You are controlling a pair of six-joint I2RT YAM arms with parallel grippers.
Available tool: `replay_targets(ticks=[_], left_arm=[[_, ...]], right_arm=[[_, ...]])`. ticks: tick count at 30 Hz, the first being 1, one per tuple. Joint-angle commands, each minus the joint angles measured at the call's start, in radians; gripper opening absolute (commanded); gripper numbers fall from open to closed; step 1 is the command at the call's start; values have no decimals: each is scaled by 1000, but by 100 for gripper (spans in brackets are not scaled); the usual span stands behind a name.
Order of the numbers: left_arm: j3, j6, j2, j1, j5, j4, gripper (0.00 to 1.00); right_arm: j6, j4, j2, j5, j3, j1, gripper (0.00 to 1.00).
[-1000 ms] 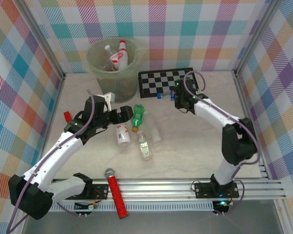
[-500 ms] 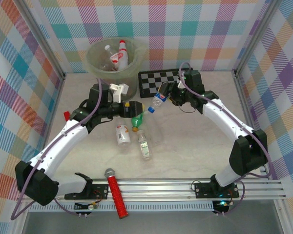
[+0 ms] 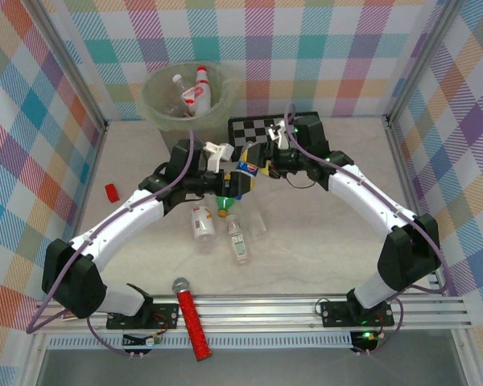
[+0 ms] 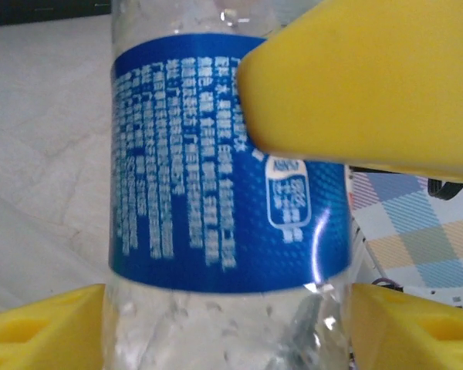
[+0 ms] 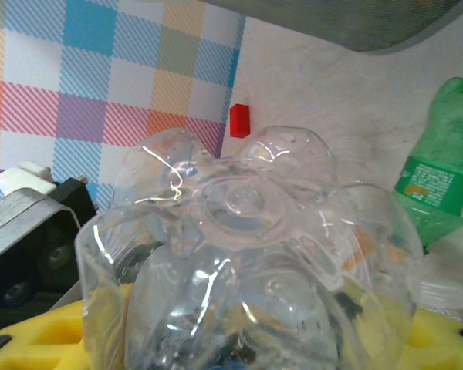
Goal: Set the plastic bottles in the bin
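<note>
Pinching bottle (image 4: 208, 177): left gripper (image 3: 239, 180), right gripper (image 3: 263, 162)

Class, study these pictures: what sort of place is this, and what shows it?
Probably a robotics test cell: two white robot arms bolted to an aluminium rail, multicoloured checked walls around a pale tabletop.

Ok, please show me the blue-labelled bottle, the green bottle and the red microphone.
blue-labelled bottle (image 4: 177, 177): left wrist view, on its blue label.
green bottle (image 5: 436, 183): right wrist view, on its green label.
red microphone (image 3: 193, 324): top external view, on its red handle.
</note>
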Motion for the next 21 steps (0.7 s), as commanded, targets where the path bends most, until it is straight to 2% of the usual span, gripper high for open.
replay_targets(ticks=[1, 5, 7, 11, 16, 21], left_arm=[[18, -20, 1, -11, 0, 78, 67], [19, -27, 2, -11, -8, 88, 52], [17, -27, 0, -10, -9, 88, 47], [20, -39, -3, -7, -40, 76, 46], [30, -85, 11, 31, -50, 87, 45], [131, -58, 25, 114, -53, 15, 45]], right_arm=[[1, 49, -11, -48, 35, 10, 57], [4, 49, -14, -38, 28, 10, 59], [6, 44, -17, -28, 28, 10, 63], [13, -5, -18, -5, 47, 4, 80], [-17, -85, -88, 37, 37, -34, 89], [-97, -230, -194, 136, 17, -81, 95]])
